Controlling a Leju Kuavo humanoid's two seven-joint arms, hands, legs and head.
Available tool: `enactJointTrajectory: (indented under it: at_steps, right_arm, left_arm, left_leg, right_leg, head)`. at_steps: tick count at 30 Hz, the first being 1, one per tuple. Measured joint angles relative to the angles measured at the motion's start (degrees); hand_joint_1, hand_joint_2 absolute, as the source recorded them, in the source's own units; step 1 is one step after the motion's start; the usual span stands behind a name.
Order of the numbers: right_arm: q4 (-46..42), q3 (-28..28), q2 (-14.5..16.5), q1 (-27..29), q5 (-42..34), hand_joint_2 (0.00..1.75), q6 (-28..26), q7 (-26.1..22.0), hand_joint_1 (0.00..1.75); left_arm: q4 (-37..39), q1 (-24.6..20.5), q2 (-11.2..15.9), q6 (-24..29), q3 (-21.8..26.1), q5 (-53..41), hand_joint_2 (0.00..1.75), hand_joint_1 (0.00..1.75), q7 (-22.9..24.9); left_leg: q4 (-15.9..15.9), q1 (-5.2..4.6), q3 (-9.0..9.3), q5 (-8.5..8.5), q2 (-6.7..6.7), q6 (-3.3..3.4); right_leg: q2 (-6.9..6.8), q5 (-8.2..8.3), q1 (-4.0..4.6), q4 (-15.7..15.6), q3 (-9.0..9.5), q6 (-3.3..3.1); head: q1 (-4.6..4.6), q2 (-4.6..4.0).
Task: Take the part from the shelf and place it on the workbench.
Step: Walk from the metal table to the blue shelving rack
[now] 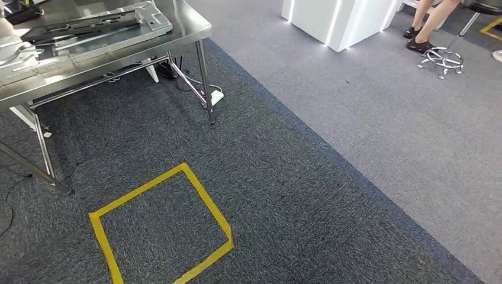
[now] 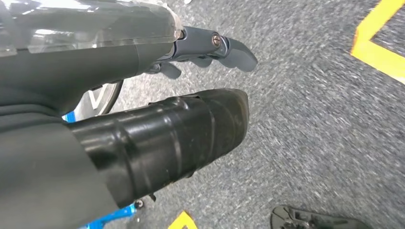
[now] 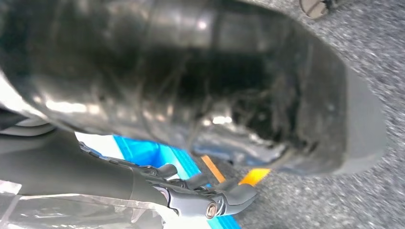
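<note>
The counter (image 1: pixel 188 26) stands off to the front-left, and flat metal parts (image 1: pixel 89 26) lie on it. I cannot tell if the part for this job is one of them or is somewhere else. No shelf is in sight.

The left hand (image 2: pixel 205 50) hangs low over the carpet with its fingers stretched out and close together. The right hand (image 3: pixel 210 198) looks the same. Something shiny sits right beside each hand's fingers, but neither hand holds anything.

What could go wrong? If the robot walks to the counter, a foot could bump the thin counter leg (image 1: pixel 205 83) or catch the wires (image 1: pixel 190 89) under it. If a hand later carries a part, a loose hold could let it slip and fall. A person (image 1: pixel 429 21) sits on a stool (image 1: pixel 443 59) far off to the right, so a wide turn that way would be bad. Stopping outside the yellow tape square (image 1: pixel 205 198) could leave the counter too far to reach.
</note>
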Motion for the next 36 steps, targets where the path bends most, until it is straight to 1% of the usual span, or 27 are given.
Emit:
enactJointTrajectory:
  at_steps: [1, 2, 3, 4, 5, 6, 8, 10, 11, 12, 13, 14, 16, 18, 20, 21, 22, 23, 25, 27, 29, 30, 32, 33, 34, 35, 36]
  right_arm:
    - [0.0, 0.0, 0.0, 0.0, 0.0, 0.0, 0.0, 0.0, 0.0]
    - [0.0, 0.0, 0.0, 0.0, 0.0, 0.0, 0.0, 0.0, 0.0]
    - [0.0, 0.1, 0.0, 0.0, 0.0, 0.0, 0.0, 0.0, 0.0]
    - [0.0, 0.1, 0.0, 0.0, 0.0, 0.0, 0.0, 0.0, 0.0]
    - [0.0, 0.1, 0.0, 0.0, 0.0, 0.0, 0.0, 0.0, 0.0]
    - [0.0, 0.1, 0.0, 0.0, 0.0, 0.0, 0.0, 0.0, 0.0]
    - [0.0, 0.1, 0.0, 0.1, 0.0, 0.0, 0.0, 0.0, 0.0]
    - [0.1, 0.2, 0.0, 0.0, 0.1, 0.0, 0.2, 0.0, 0.0]
    - [0.1, 0.3, 0.0, -0.1, 0.2, 0.0, 0.4, -0.1, 0.0]
    - [0.1, 0.3, 0.0, -0.1, 0.4, 0.0, 0.7, -0.2, 0.0]
    - [0.1, 0.4, 0.0, -0.1, 0.5, 0.0, 0.9, -0.2, 0.0]
    - [0.1, 0.4, 0.0, 0.0, 0.6, 0.0, 1.0, -0.3, 0.0]
    - [0.1, 0.4, 0.0, 0.0, 0.9, 0.0, 1.2, -0.5, 0.0]
    - [0.1, 0.4, 0.0, -0.1, 1.0, 0.0, 1.6, -0.7, 0.0]
    - [0.1, 0.4, -0.1, -0.2, 1.1, 0.0, 2.0, -0.9, 0.0]
    - [0.1, 0.4, -0.1, -0.2, 1.2, 0.0, 2.1, -1.0, 0.0]
    - [0.1, 0.4, -0.1, -0.1, 1.2, 0.0, 2.3, -1.1, 0.0]
    - [0.1, 0.4, -0.1, -0.1, 1.2, 0.0, 2.5, -1.2, 0.0]
    - [0.1, 0.4, -0.1, -0.2, 1.2, 0.0, 2.9, -1.4, 0.0]
    - [0.1, 0.4, -0.1, -0.3, 1.2, 0.0, 3.2, -1.7, 0.0]
    - [0.1, 0.4, -0.2, -0.2, 1.2, 0.0, 3.2, -1.9, 0.0]
    - [0.1, 0.4, -0.3, 0.0, 1.2, 0.0, 3.2, -1.9, 0.0]
    - [0.1, 0.4, -0.5, 0.0, 1.2, 0.0, 3.5, -1.9, 0.0]
    - [0.1, 0.4, -0.5, -0.1, 1.3, 0.0, 3.7, -1.9, 0.0]
    - [0.1, 0.4, -0.6, -0.1, 1.3, 0.0, 3.8, -1.9, 0.0]
    - [0.1, 0.4, -0.7, -0.2, 1.4, 0.0, 3.9, -1.9, 0.0]
    - [0.1, 0.4, -0.7, -0.2, 1.5, 0.0, 4.0, -1.9, 0.0]
  left_arm:
    - [0.0, 0.1, 0.0, 0.0, 0.0, 0.0, 0.0, 0.0, 0.0]
    - [0.0, 0.1, 0.0, 0.0, 0.0, 0.0, 0.0, 0.0, 0.0]
    - [0.0, 0.2, -0.1, 0.0, 0.0, 0.0, 0.0, 0.0, 0.0]
    - [0.0, 0.3, -0.1, 0.0, 0.0, 0.0, 0.0, 0.0, 0.0]
    - [0.0, 0.3, -0.1, 0.0, 0.0, 0.0, 0.0, 0.0, 0.0]
    - [0.0, 0.3, -0.1, 0.0, 0.0, 0.0, 0.0, 0.0, 0.0]
    - [0.0, 0.2, -0.1, 0.0, 0.0, 0.0, 0.0, 0.0, 0.0]
    - [0.0, 0.2, -0.2, 0.0, 0.0, -0.1, 0.0, 0.0, 0.0]
    - [0.0, 0.1, -0.2, 0.0, 0.0, -0.1, 0.0, 0.0, 0.0]
    - [0.0, 0.1, -0.2, 0.0, 0.0, -0.1, 0.0, 0.0, 0.0]
    - [0.0, 0.0, -0.2, 0.0, 0.0, -0.1, 0.0, 0.0, 0.0]
    - [0.0, -0.1, -0.2, 0.0, 0.0, -0.1, 0.0, 0.0, 0.0]
    - [0.0, -0.2, -0.2, 0.2, 0.0, -0.1, 0.0, 0.0, 0.1]
    - [0.0, -0.2, -0.2, 0.3, 0.0, -0.1, 0.0, 0.0, 0.1]
    - [0.0, 0.1, -0.2, 0.6, 0.0, -0.1, 0.0, 0.0, 0.2]
    - [0.0, 0.2, -0.2, 0.7, 0.0, -0.2, 0.0, 0.0, 0.2]
    - [0.0, 0.2, -0.2, 0.8, 0.0, -0.2, 0.0, 0.0, 0.2]
    - [0.0, 0.2, -0.2, 0.9, 0.0, -0.2, 0.0, 0.0, 0.3]
    - [0.0, 0.2, -0.2, 1.1, 0.0, -0.3, 0.0, 0.0, 0.4]
    - [0.0, 0.1, -0.2, 1.2, 0.0, -0.3, 0.0, 0.0, 0.4]
    - [0.0, -0.1, -0.2, 1.2, 0.0, -0.3, 0.0, 0.0, 0.4]
    - [0.0, -0.2, -0.2, 1.2, 0.0, -0.3, 0.0, 0.0, 0.3]
    - [0.0, -0.2, -0.2, 1.2, 0.0, -0.3, 0.0, 0.0, 0.2]
    - [0.0, -0.1, -0.2, 1.2, 0.0, -0.2, 0.0, 0.0, 0.1]
    - [0.0, 0.0, -0.3, 1.1, 0.0, -0.2, 0.0, 0.0, 0.0]
    - [0.0, 0.0, -0.3, 1.1, 0.0, -0.1, 0.0, 0.0, 0.0]
    - [0.0, 0.1, -0.3, 1.0, 0.0, -0.1, 0.0, 0.0, -0.1]
  left_leg:
    - [-0.4, 0.09, 0.11, 0.3, 0.78, 0.39]
    - [-0.5, 0.0, 0.1, 0.43, 1.63, 0.62]
    - [-0.5, -0.09, 0.03, 0.46, 2.47, 0.76]
    - [-0.5, -0.16, -0.05, 0.43, 3.39, 0.75]
    - [-0.5, -0.2, -0.09, 0.38, 4.22, 0.7]
    - [-0.5, -0.2, -0.09, 0.3, 5.0, 0.62]
    - [-0.5, -0.22, 0.22, 0.04, 6.26, 0.28]
    - [-0.4, -0.48, 0.6, -0.38, 7.32, -0.32]
    - [-0.4, -0.6, 0.79, -0.55, 7.77, -0.65]
    - [-0.5, -0.69, 0.96, -0.67, 8.24, -0.98]
    - [-0.6, -0.64, 1.26, -0.73, 8.74, -1.29]
    - [-0.5, -0.49, 1.45, -0.94, 8.62, -1.62]
    - [1.3, -0.2, 0.92, -2.41, 6.25, -2.14]
    - [7.1, -0.07, -1.89, -5.76, 3.44, -2.27]
    - [14.1, -0.09, -5.56, -8.35, 2.84, -2.19]
    - [15.7, -0.1, -6.6, -8.21, 2.78, -2.13]
    - [15.0, -0.09, -6.58, -6.79, 2.68, -2.04]
    - [12.4, -0.05, -5.65, -4.59, 2.33, -1.93]
    - [5.3, 0.12, -3.1, -0.72, 0.04, -1.68]
    - [1.9, 0.1, -2.07, 0.21, -1.65, -1.32]
    - [1.6, -0.16, -1.92, 0.25, -0.91, -0.59]
    - [1.4, -0.22, -1.77, 0.46, -0.29, -0.11]
    - [0.8, -0.17, -1.62, 0.94, 1.04, 0.68]
    - [0.8, -0.26, -1.63, 1.01, 1.79, 0.85]
    - [0.7, -0.38, -1.68, 1.0, 2.6, 0.96]
    - [0.8, -0.5, -1.72, 0.94, 3.45, 1.01]
    - [0.8, -0.59, -1.72, 0.87, 4.27, 1.04]
  right_leg:
    - [-1.54, -1.33, 0.04, 2.0, -0.95, 0.22]
    - [-3.21, -3.23, 0.01, 5.2, -2.4, 0.43]
    - [-4.19, -5.23, -0.04, 9.0, -4.18, 0.73]
    - [-4.58, -6.58, -0.17, 12.4, -5.71, 1.01]
    - [-4.79, -7.02, -0.3, 14.3, -6.51, 1.22]
    - [-4.99, -6.36, -0.43, 14.0, -6.18, 1.36]
    - [-6.38, -2.97, -0.54, 7.1, -2.09, 1.34]
    - [-8.76, -0.79, -0.22, 0.1, 1.86, 0.72]
    - [-9.4, -0.61, -0.01, -1.2, 2.56, 0.32]
    - [-9.33, -0.73, 0.22, -1.5, 2.54, -0.07]
    - [-8.67, -0.63, 0.3, -1.6, 2.44, -0.41]
    - [-8.07, -0.51, 0.21, -1.8, 2.46, -0.79]
    - [-6.94, -0.14, -0.04, -2.4, 2.63, -1.46]
    - [-5.81, 0.06, -0.05, -2.6, 2.64, -1.92]
    - [-4.39, 0.11, 0.14, -2.6, 2.53, -2.18]
    - [-3.61, 0.12, 0.21, -2.5, 2.51, -2.21]
    - [-2.79, 0.11, 0.21, -2.4, 2.52, -2.19]
    - [-2.01, 0.08, 0.18, -2.2, 2.54, -2.14]
    - [-0.62, -0.16, 0.19, -1.5, 2.24, -1.75]
    - [0.44, -0.31, 0.16, -0.9, 1.67, -1.02]
    - [1.38, -0.16, -0.05, -0.9, 1.36, -0.16]
    - [0.96, -0.35, -0.12, -0.7, 1.19, 0.14]
    - [-1.55, -2.5, -0.09, 2.5, -0.29, 0.51]
    - [-3.14, -4.41, -0.05, 5.8, -1.81, 0.65]
    - [-4.1, -6.33, -0.03, 9.7, -3.63, 0.82]
    - [-4.53, -7.58, -0.06, 12.9, -5.13, 0.95]
    - [-4.78, -7.87, -0.07, 14.6, -5.86, 1.0]
  head:
    - [0.06, 0.0]
    - [0.1, 0.0]
    - [0.15, 0.0]
    - [0.14, 0.0]
    - [0.14, 0.0]
    - [0.14, 0.0]
    - [0.15, 0.0]
    - [0.12, 0.0]
    - [0.08, 0.0]
    - [0.05, 0.0]
    - [0.02, 0.0]
    - [0.01, 0.0]
    - [0.0, 0.0]
    - [-0.02, 0.0]
    - [-0.03, 0.0]
    - [-0.03, 0.0]
    - [-0.03, 0.0]
    - [-0.03, 0.0]
    - [-0.01, 0.0]
    - [0.03, 0.0]
    - [0.03, 0.0]
    - [0.03, 0.0]
    - [0.08, 0.0]
    - [0.09, 0.0]
    - [0.12, 0.0]
    - [0.1, 0.0]
    - [0.1, 0.0]
